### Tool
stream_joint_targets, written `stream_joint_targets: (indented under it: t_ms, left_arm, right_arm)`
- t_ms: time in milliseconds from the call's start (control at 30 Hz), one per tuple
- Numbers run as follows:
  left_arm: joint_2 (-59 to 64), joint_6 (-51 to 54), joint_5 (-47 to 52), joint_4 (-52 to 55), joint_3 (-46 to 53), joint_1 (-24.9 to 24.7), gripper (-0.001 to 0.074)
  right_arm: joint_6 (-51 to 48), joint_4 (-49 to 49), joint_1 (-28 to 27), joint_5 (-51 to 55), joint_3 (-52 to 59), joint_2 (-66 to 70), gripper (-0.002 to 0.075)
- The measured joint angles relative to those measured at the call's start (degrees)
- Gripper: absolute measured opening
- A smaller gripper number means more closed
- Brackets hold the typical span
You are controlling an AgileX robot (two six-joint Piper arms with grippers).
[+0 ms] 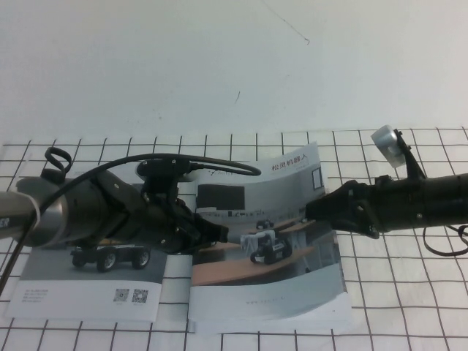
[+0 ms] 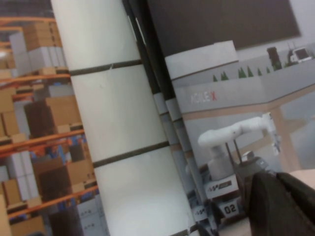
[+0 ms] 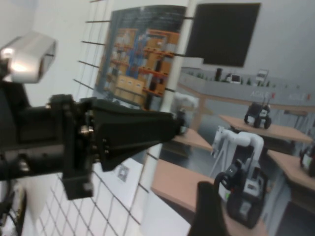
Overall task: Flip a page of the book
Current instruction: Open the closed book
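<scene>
The book [image 1: 270, 307] lies open-side right on the gridded table, its white inner pages showing under the cover. The page [image 1: 292, 252] is that cover leaf, with robots on wooden desks; it also shows in the left wrist view [image 2: 236, 93] and the right wrist view [image 3: 275, 98]. My left gripper [image 1: 221, 234] is shut and rests on the cover near the spine [image 2: 283, 204]. My right gripper [image 1: 313, 210] is at the page's right edge. One finger [image 3: 209, 211] lies on top of the leaf; the other is hidden under it.
The other booklet [image 1: 80, 289], with a warehouse vehicle photo and QR codes, lies just left of the book, under my left arm. A strip of bare table [image 2: 118, 123] separates the two. The left arm [image 3: 113, 132] reaches across towards my right gripper.
</scene>
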Motion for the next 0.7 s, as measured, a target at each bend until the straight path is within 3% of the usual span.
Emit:
stream_joint_targets:
  t_ms: [700]
  left_arm:
    - [0.0,1.68,-0.43,-1.98,0.0,0.0,-0.0002]
  right_arm:
    - [0.26,-1.73,0.11,6.67,-2.93,-2.41,0.0467]
